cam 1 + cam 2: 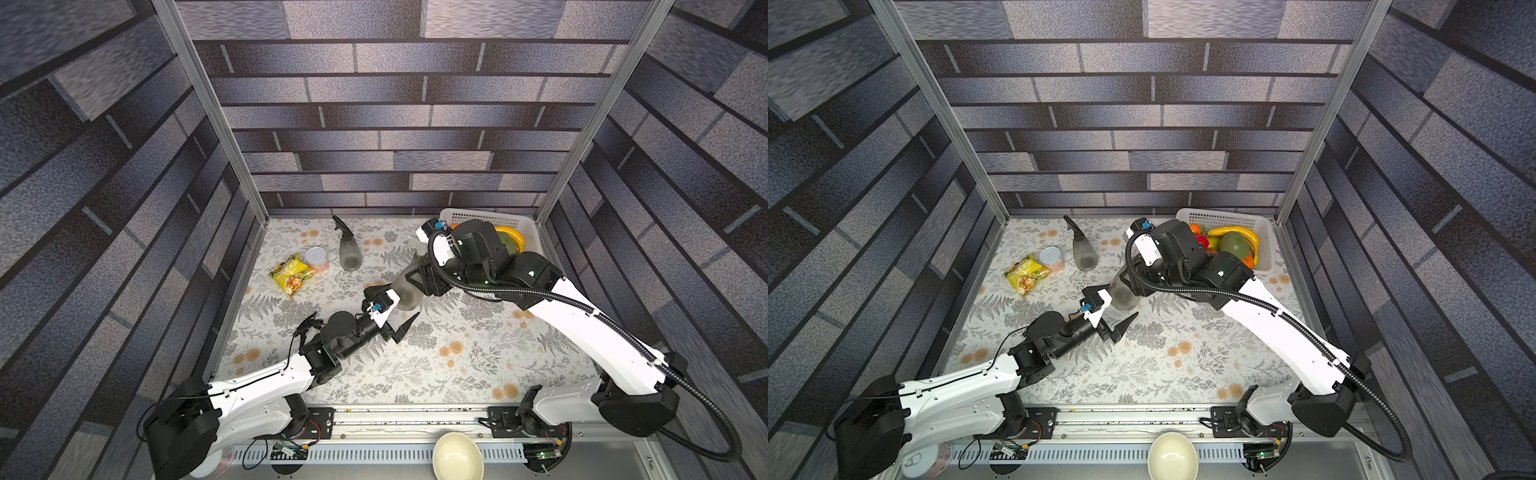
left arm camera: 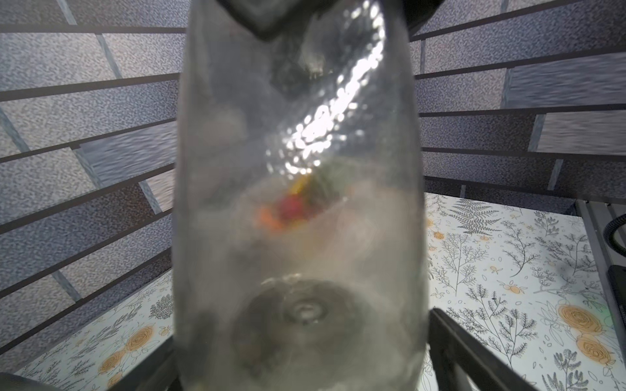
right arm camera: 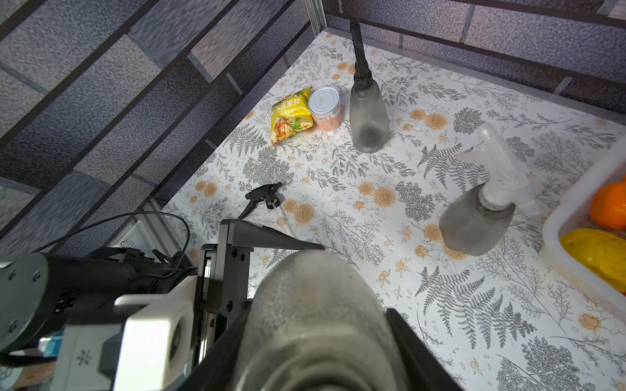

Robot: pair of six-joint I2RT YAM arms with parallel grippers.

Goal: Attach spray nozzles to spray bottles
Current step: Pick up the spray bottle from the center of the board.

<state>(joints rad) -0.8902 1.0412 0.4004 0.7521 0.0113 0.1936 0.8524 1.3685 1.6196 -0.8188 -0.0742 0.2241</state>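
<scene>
Near the table's left edge, a loose black nozzle (image 3: 264,198) lay on the cloth. Your left gripper (image 1: 398,301) stood wide apart, one finger on either side of a grey bottle (image 1: 405,293). Your right gripper (image 1: 417,279) was clamped on that bottle. Open floral tablecloth (image 1: 457,365) lay nearer you. A fruit basket (image 1: 490,217) filled the far right corner.
</scene>
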